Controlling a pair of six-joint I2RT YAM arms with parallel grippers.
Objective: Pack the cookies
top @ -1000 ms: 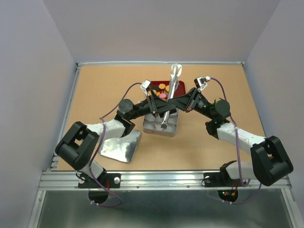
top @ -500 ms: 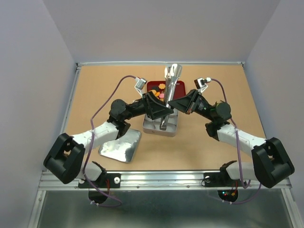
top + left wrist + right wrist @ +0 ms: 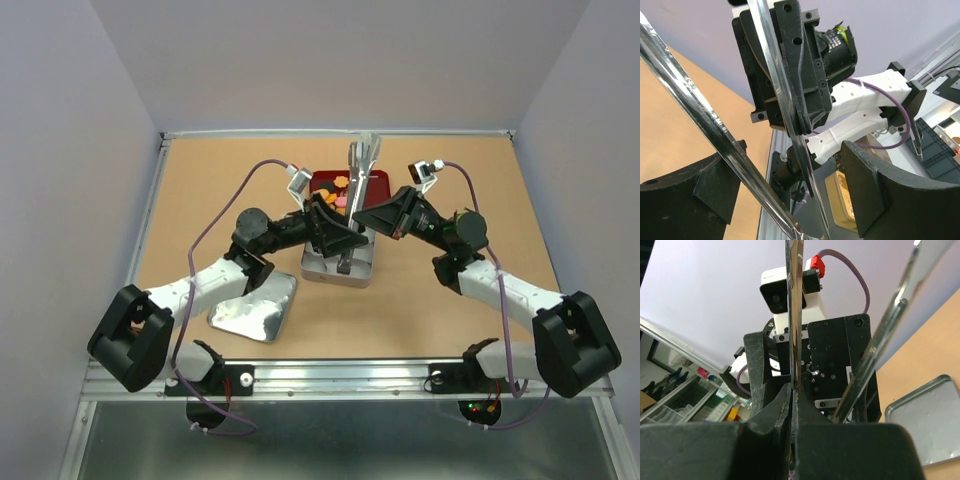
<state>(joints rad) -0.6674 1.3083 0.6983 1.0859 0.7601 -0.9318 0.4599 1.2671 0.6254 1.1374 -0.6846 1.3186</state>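
The cookies (image 3: 341, 190) lie as small orange, yellow and pink pieces in the dark red tray (image 3: 322, 180) behind the silver tin (image 3: 325, 267). Metal tongs (image 3: 352, 200) stand steeply above the tin, gripping ends toward the far side. My right gripper (image 3: 362, 220) is shut on one flat arm of the tongs (image 3: 794, 305), pinched between its pads (image 3: 782, 402). My left gripper (image 3: 348, 240) is open, and both tong arms (image 3: 705, 117) pass between its fingers (image 3: 880, 195) without either pad touching. The tin's compartments are mostly hidden by the arms.
The tin's silver lid (image 3: 253, 309) lies flat at the near left, beside the left arm; it also shows in the right wrist view as a lid (image 3: 927, 422) on the brown tabletop. A raised rail (image 3: 340, 372) runs along the near edge.
My left arm has turned its gripper, keeping its open jaws around the tongs. The right gripper has kept its grip, and the tongs have tilted a little.
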